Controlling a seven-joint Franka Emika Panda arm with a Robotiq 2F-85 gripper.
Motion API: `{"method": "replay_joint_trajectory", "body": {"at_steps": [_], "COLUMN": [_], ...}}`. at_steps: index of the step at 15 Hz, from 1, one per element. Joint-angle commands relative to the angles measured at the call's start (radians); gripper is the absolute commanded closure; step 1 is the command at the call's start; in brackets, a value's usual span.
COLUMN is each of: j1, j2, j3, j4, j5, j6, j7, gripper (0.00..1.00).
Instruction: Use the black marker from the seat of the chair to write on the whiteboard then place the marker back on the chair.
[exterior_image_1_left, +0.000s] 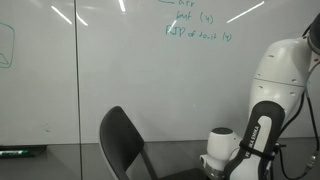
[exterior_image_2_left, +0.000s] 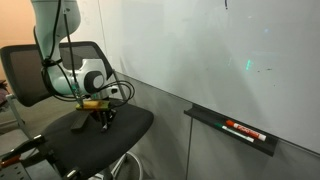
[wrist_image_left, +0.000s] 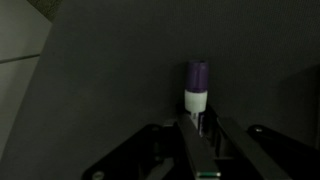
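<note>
The marker (wrist_image_left: 197, 88) has a white body and a purple cap and stands out from between my fingers in the wrist view. My gripper (wrist_image_left: 202, 135) looks shut on its lower end. In an exterior view my gripper (exterior_image_2_left: 105, 118) is low over the black chair seat (exterior_image_2_left: 85, 138), with its fingertips at the seat. In an exterior view only the white wrist (exterior_image_1_left: 220, 148) shows beside the chair back (exterior_image_1_left: 122, 140), and the fingers are out of frame. The whiteboard (exterior_image_2_left: 220, 50) stands behind the chair and carries green writing (exterior_image_1_left: 195, 25).
A black tray (exterior_image_2_left: 240, 130) on the whiteboard's lower edge holds a red and white marker. The chair's backrest (exterior_image_2_left: 35, 70) stands behind my arm. A green marker (exterior_image_1_left: 15, 151) lies at the board's lower edge.
</note>
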Motion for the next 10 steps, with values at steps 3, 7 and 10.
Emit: {"method": "replay_joint_trajectory", "body": {"at_steps": [3,7,10], "j1": [0.038,0.064,0.052], "j2": [-0.187,-0.347,-0.479], "j3": [-0.120,-0.256,-0.332], "j4": [-0.075,-0.113,-0.130], "j5": [-0.029,-0.145,-0.327], "j6": [-0.147,-0.303,-0.413], "j7": [0.050,0.156,0.299], "gripper": [0.89,0.89,0.89]}}
